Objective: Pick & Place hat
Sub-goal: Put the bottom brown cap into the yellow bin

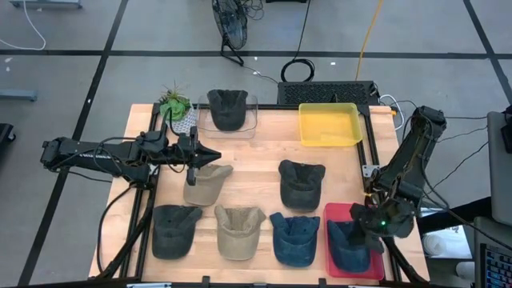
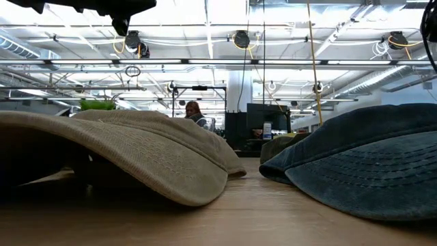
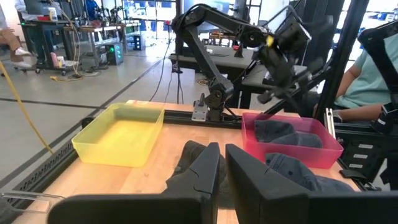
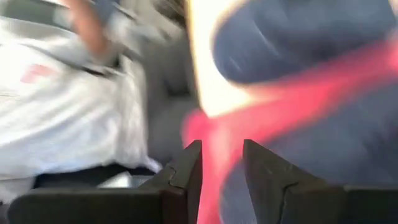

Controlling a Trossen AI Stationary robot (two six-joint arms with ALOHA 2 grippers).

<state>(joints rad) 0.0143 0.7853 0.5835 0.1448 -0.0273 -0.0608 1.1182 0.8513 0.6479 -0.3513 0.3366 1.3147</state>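
Hats, placed relative to red bin (image 1: 337, 214) at the table's front right:
- dark navy hat (image 1: 350, 242) lies inside it.
- blue hat (image 1: 294, 237) just left of it.
- tan hat (image 1: 238, 230), dark grey hat (image 1: 175, 229) farther left.
- dark hat (image 1: 301, 182) behind-left.
- khaki hat (image 1: 206, 183) well left.
- black hat (image 1: 227, 108) in clear bin (image 1: 252, 112), far back-left.

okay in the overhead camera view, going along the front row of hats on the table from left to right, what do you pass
dark grey cap → tan cap → blue denim cap → red tray, holding a dark blue cap, with the right gripper over it.
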